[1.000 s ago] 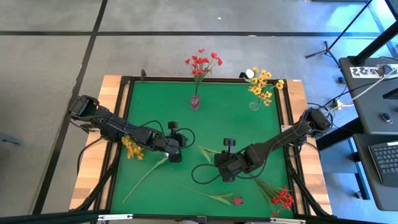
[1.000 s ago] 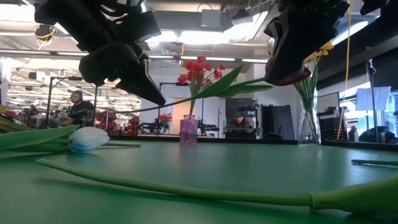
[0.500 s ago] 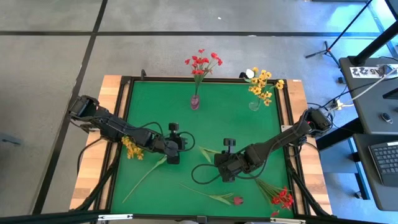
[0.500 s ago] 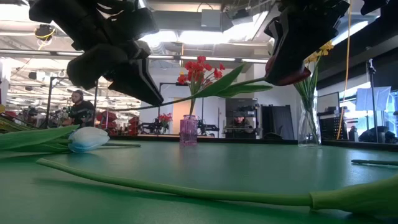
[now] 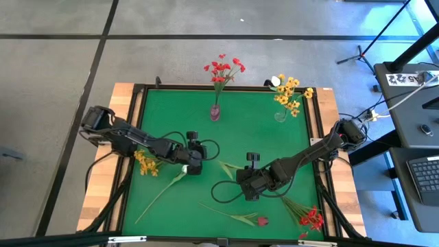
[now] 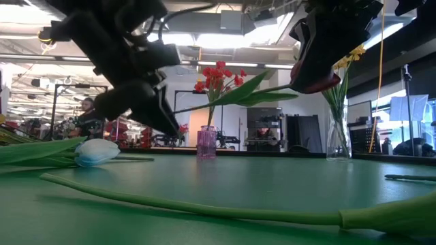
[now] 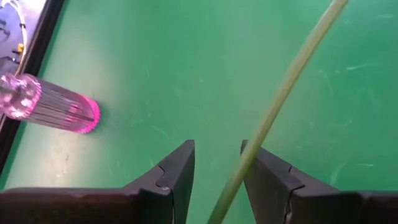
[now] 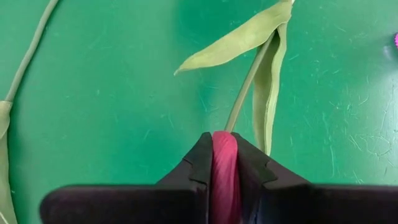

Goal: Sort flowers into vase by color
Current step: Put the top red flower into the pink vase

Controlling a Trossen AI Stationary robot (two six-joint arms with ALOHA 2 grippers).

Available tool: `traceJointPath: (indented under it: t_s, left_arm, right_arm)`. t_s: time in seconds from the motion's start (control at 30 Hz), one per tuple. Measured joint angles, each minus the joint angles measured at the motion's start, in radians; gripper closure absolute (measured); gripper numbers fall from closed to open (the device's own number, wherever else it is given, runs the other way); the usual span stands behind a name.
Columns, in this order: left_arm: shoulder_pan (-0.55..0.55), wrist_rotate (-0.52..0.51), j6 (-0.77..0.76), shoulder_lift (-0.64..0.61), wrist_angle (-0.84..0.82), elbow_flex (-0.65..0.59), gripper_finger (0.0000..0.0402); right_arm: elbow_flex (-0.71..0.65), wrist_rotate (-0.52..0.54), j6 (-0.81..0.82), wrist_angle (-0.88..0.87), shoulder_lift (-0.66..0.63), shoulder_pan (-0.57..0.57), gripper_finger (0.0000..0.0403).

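My right gripper (image 5: 241, 180) is shut on a dark red bud flower (image 8: 225, 163) held above the table's middle. Its green stem and leaves (image 6: 242, 94) run toward the table's left. My left gripper (image 7: 217, 149) is open. It hangs just left of centre (image 5: 196, 163), with that stem's free part (image 7: 273, 106) passing between its fingers, close to one of them. A white bud flower (image 6: 95, 151) lies on the mat, its stem (image 5: 161, 195) running to the near left. A pink vase (image 5: 215, 112) holds red blossoms. A clear vase (image 5: 281, 115) holds yellow blossoms and a white bud. My right gripper pinches the dark red bud (image 8: 224, 155) between its two fingers, with the stem leading straight out ahead of them. The flower is lifted clear of the table and lies roughly level, stem toward the table's left. My left gripper has the stem (image 7: 252, 158) beside one finger; I cannot tell whether it touches.
A yellow-orange cluster (image 5: 145, 163) lies by the left edge. A red cluster (image 5: 310, 218) lies at the near right. Another dark red bud flower (image 5: 236, 216) lies near the front edge. Both vases stand at the far edge. A person (image 6: 87, 112) shows in the room behind.
My left gripper has gone down and a little toward the table's right, in on the held flower's stem, and has turned at the wrist. My right gripper and its flower have kept still.
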Motion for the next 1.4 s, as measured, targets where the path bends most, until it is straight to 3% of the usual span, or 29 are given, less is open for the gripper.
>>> traceJointPath:
  t_s: [0.13, 0.43, 0.77, 1.13, 1.4]
  left_arm:
    - [0.001, 0.000, 0.000, 0.014, 0.000, 0.000, 0.0290]
    - [-0.029, -0.040, 0.001, 0.014, 0.003, 0.000, 0.0395]
    - [-0.049, -0.126, -0.052, 0.014, 0.005, 0.000, 0.0401]
    - [-0.049, -0.131, -0.081, 0.014, 0.013, 0.000, 0.0401]
    - [-0.049, -0.131, -0.091, 0.014, 0.026, 0.000, 0.0401]
  right_arm:
    - [0.000, -0.002, 0.000, 0.000, 0.000, 0.000, 0.0365]
    - [0.000, -0.007, 0.000, 0.000, 0.000, 0.000, 0.0365]
    - [0.000, -0.005, 0.001, -0.003, -0.001, -0.001, 0.0357]
    - [0.114, 0.018, 0.079, -0.198, -0.032, 0.009, 0.0252]
    - [0.234, 0.111, 0.055, -0.241, -0.038, 0.055, 0.0214]
